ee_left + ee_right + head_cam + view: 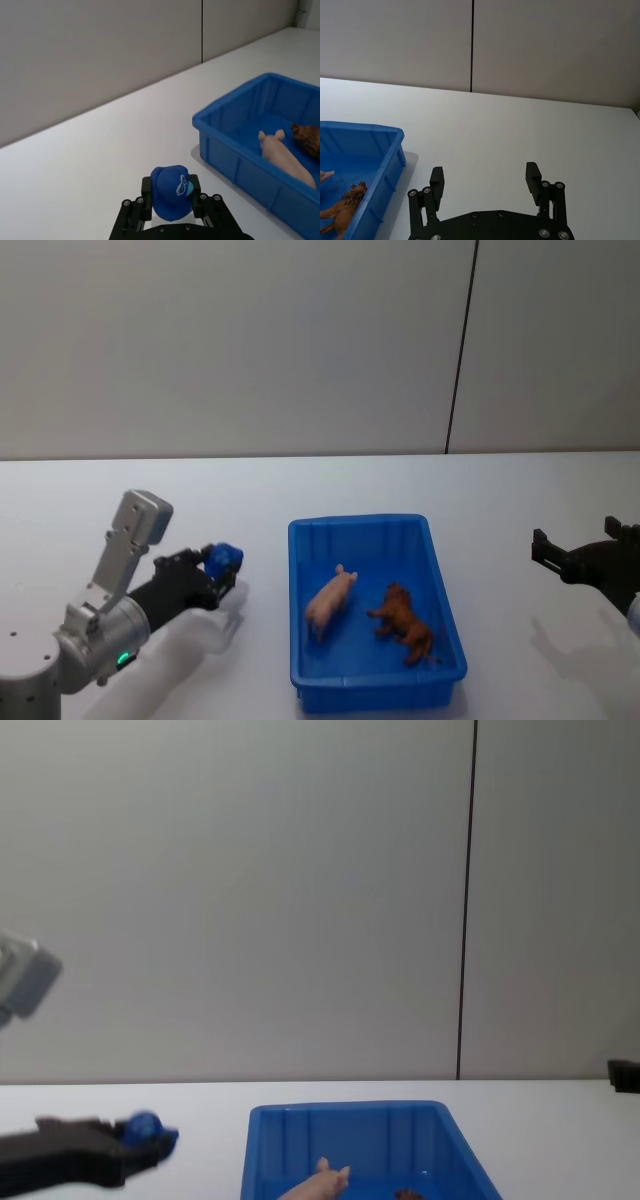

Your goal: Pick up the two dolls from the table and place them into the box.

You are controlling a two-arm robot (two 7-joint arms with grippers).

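1. A pink pig doll (331,601) and a brown lion doll (404,621) are seen lying side by side inside the blue box (372,528), lower centre of the head view.
2. A small blue capped figure (224,559) is clenched by the left gripper (214,578), lower left.
3. The right gripper (553,553) is held spread, grasping nothing, at the right edge above the white table (520,490).

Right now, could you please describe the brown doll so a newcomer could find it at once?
Find the blue bin mid-table. Two dolls lie inside; the brown doll is nearer the right gripper. Its dark reddish-brown colour sets it apart from the pale pink pig.

The plain white table (520,500) carries one thing directly — the blue box (440,585), set near its middle.
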